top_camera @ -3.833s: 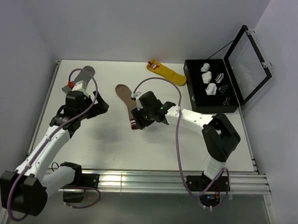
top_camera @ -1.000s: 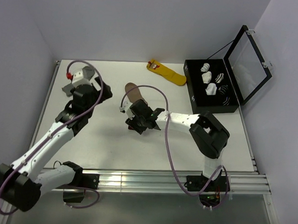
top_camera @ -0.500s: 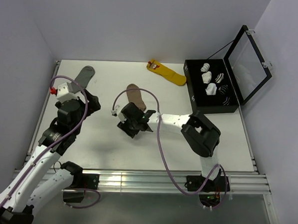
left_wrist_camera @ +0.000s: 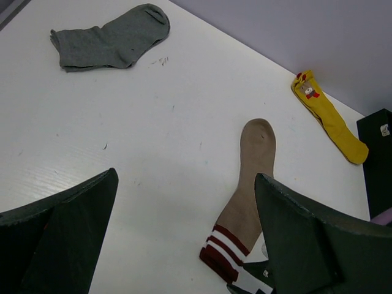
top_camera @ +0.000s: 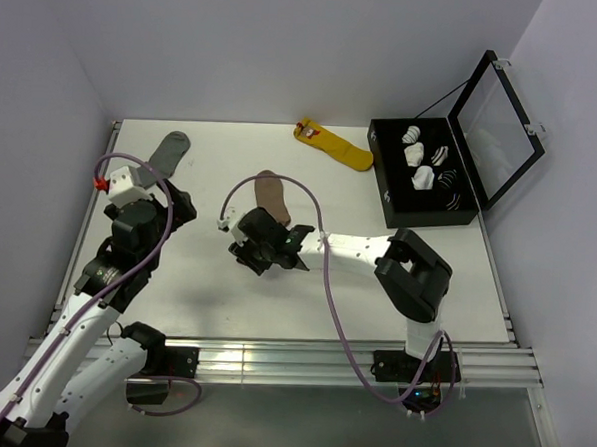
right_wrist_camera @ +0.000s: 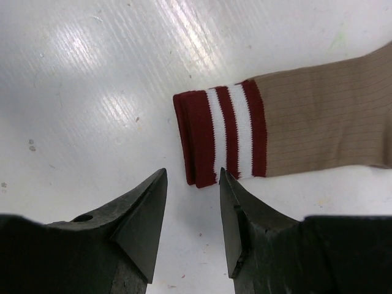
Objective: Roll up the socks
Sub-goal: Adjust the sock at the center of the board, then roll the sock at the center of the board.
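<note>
Top external: high, above and behind arm bases, looked down and forward, far, whole table in frame. Left wrist: raised, faced obliquely across table toward back wall, mid-range. Right wrist: pointed nearly straight down, very close. All three shared tan sock; top and left wrist shared grey sock, yellow sock.

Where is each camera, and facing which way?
Top external: above and behind, looking down on the table; left arm, right arm show.
Left wrist: across the table to grey sock, tan sock, yellow sock; left end effector below.
Right wrist: down on the tan sock's cuff; right end effector below.
Shared: tan sock, all three.
</note>
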`<action>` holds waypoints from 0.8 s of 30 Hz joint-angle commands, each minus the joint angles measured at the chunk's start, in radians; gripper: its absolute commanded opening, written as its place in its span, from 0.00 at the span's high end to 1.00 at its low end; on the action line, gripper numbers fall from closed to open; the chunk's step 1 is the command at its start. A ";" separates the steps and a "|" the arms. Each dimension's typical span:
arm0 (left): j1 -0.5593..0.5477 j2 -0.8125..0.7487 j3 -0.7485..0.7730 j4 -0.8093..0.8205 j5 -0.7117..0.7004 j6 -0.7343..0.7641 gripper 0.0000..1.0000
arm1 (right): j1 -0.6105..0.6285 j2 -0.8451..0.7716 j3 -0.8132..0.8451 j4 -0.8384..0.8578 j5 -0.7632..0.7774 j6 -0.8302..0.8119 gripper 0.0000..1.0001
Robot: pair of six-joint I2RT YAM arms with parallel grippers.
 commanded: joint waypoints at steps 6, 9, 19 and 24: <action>0.024 0.005 -0.006 0.012 0.029 0.015 0.00 | 0.035 -0.011 -0.022 0.081 0.094 -0.081 0.53; 0.032 0.005 -0.007 0.018 0.041 0.016 0.01 | 0.037 0.002 -0.019 0.086 0.099 -0.095 0.53; 0.060 0.006 -0.012 0.021 0.073 0.010 0.00 | 0.057 0.061 -0.015 0.090 0.106 -0.112 0.54; 0.061 0.005 -0.012 0.021 0.073 0.010 0.00 | 0.064 0.076 -0.013 0.087 0.111 -0.115 0.54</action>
